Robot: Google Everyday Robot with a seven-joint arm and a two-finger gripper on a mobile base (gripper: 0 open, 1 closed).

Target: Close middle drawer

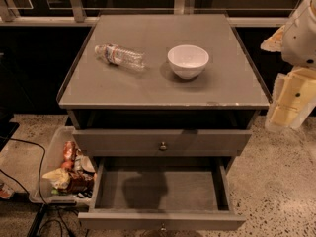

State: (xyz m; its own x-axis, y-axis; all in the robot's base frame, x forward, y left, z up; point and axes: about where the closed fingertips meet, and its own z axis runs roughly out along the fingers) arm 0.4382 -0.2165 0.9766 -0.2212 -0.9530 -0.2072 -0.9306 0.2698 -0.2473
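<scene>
The middle drawer [160, 189] is pulled far out of the grey-brown cabinet, and its bare inside shows. Its flat front panel [123, 221] is at the bottom of the view, with the small round knob [162, 227] at centre. Above it, the uppermost drawer [118, 142] stands slightly out, with its own knob [162, 145]. The lowest drawer is hidden under the open one. My gripper [289, 105] hangs at the right edge of the view, beside the cabinet's right side well above the height of its top. It is well clear of the drawer and touches nothing.
A clear plastic bottle [120, 57] lies on the cabinet top [163, 90] next to a white bowl [188, 60]. A clear bin of snack packets [64, 172] stands on the floor left of the open drawer. Black cables [24, 149] run along the floor at left.
</scene>
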